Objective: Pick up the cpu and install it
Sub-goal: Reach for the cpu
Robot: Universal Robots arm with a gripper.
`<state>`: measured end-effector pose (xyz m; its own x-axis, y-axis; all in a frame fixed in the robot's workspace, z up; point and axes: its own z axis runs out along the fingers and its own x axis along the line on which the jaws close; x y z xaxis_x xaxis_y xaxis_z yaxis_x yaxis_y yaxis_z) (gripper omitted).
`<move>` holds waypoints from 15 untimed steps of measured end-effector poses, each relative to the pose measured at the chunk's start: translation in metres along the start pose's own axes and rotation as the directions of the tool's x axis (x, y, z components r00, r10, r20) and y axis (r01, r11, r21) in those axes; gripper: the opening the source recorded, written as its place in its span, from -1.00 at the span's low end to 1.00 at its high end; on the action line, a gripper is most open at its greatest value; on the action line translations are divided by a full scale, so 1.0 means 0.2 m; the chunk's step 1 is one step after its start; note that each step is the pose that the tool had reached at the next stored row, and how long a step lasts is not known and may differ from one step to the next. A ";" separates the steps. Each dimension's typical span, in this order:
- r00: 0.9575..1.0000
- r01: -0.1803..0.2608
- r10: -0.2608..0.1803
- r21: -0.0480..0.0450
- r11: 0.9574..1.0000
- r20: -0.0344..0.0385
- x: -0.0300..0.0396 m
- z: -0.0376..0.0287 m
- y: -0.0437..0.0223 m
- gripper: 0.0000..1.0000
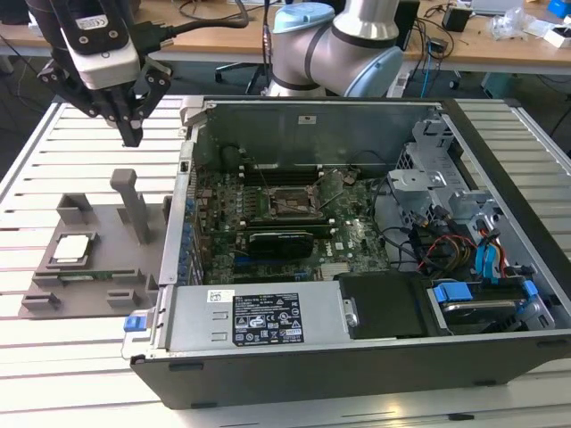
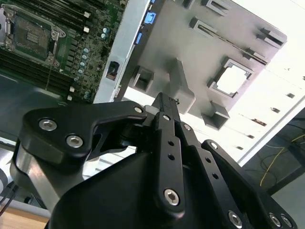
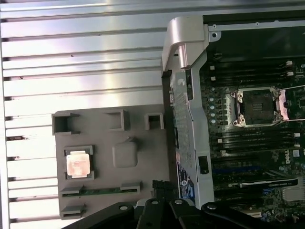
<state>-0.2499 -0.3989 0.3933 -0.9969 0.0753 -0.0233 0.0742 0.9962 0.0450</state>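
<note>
In the exterior view, the gripper hung above the slatted surface at about ten o'clock in the scene, its fingers drawn together to a narrow tip and holding nothing. Below it, at roughly seven o'clock from the tip, the cpu lay flat in a square pocket of a grey tray, well apart from the gripper. An upright grey post stood on the tray between the cpu and the open computer case, which sat at the tray's three o'clock. Inside the case, the black socket frame was empty, with a long black card just beside it at six o'clock.

In the second wrist view, the gripper showed its fingers closed together, the tip over the post. The cpu rested in its pocket on the tray, and the socket frame sat bare on the green board.

In the first wrist view, the cpu lay in the tray, clear of the gripper, and the socket frame stood open.
</note>
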 end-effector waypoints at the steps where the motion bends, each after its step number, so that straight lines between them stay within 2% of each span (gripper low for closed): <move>1: 1.000 0.000 0.000 0.000 1.000 0.000 0.005 0.000 0.000 -0.79; 15: 1.000 0.000 0.000 0.000 1.000 0.000 0.085 -0.002 -0.006 -0.79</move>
<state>-0.2669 -0.3989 0.3932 -0.9969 0.0753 -0.0234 0.0742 0.9962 0.0451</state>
